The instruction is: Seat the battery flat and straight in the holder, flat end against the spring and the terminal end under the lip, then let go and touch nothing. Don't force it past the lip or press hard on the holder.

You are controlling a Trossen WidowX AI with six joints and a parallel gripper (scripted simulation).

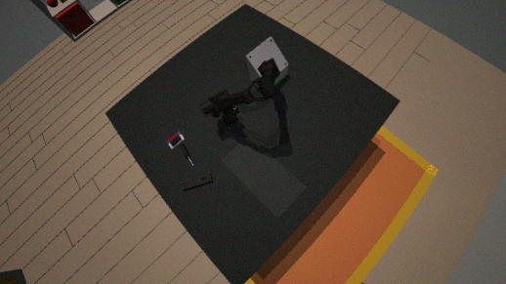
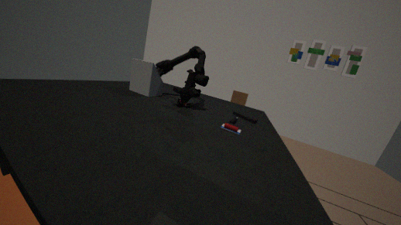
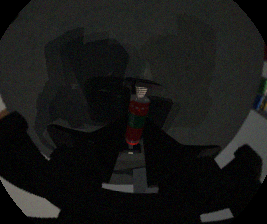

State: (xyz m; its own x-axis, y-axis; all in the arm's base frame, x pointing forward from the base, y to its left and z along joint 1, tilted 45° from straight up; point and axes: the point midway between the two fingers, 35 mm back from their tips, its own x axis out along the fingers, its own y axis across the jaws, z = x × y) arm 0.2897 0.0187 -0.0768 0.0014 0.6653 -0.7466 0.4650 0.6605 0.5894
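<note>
The red battery (image 3: 138,107) with a green band is in the wrist view, upright in the picture between the dark fingers. My gripper (image 1: 230,114) (image 2: 183,101) (image 3: 135,118) is shut on it, low over the table. The dark holder (image 3: 161,105) shows around the battery's upper end, where a pale ribbed piece like the spring (image 3: 141,91) lies just beyond it. A small bright piece shows past its lower end. The fingers hide most of the holder, so I cannot tell whether the battery is flat or fully seated. The top and exterior views show only a reddish speck under the gripper.
On the black table (image 1: 161,109) (image 2: 116,137) lie a red cylinder in a white and blue frame (image 1: 175,140) (image 2: 231,127), a dark tool with a pale tip (image 1: 187,154) and a dark bar (image 1: 197,182) (image 2: 245,117). A grey box (image 1: 268,51) (image 2: 143,79) stands by the arm's base.
</note>
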